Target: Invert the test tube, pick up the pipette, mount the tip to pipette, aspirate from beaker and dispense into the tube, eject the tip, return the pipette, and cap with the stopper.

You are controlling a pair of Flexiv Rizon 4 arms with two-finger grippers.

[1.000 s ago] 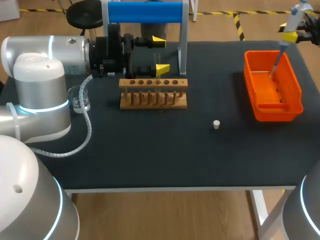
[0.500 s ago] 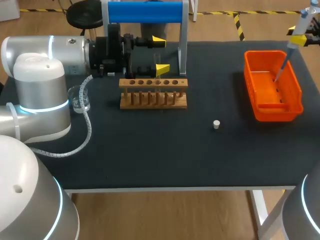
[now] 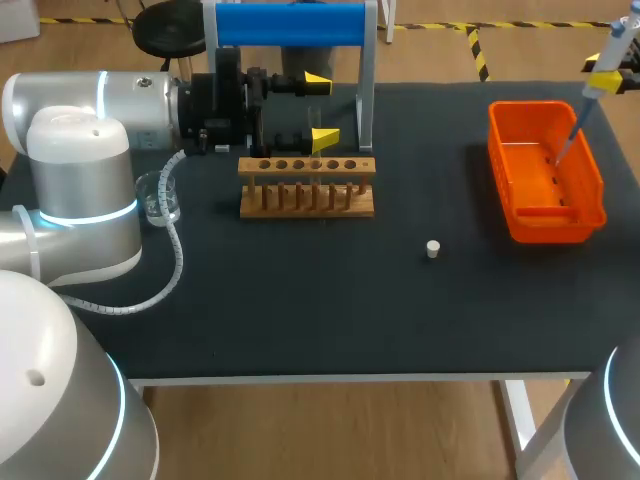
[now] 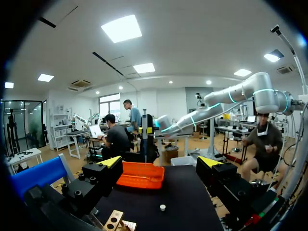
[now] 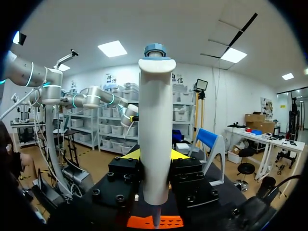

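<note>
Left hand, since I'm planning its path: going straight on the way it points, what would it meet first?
Probably the bin, with the pipette hanging over it. The left hand might instead pass above the bin, since its height is unclear.

Beaker (image 3: 160, 198), rack (image 3: 307, 187), stopper (image 3: 433, 249), bin (image 3: 550, 226), left to right

Bright, even overhead lighting from ceiling panels (image 4: 122, 28) (visible in both wrist views). Shadows on the dark table (image 3: 300, 300) are faint and soft, as under the wooden rack (image 3: 307, 187). Soft highlights mark the left arm (image 3: 80, 105) and the white pipette (image 5: 156, 134).
</note>
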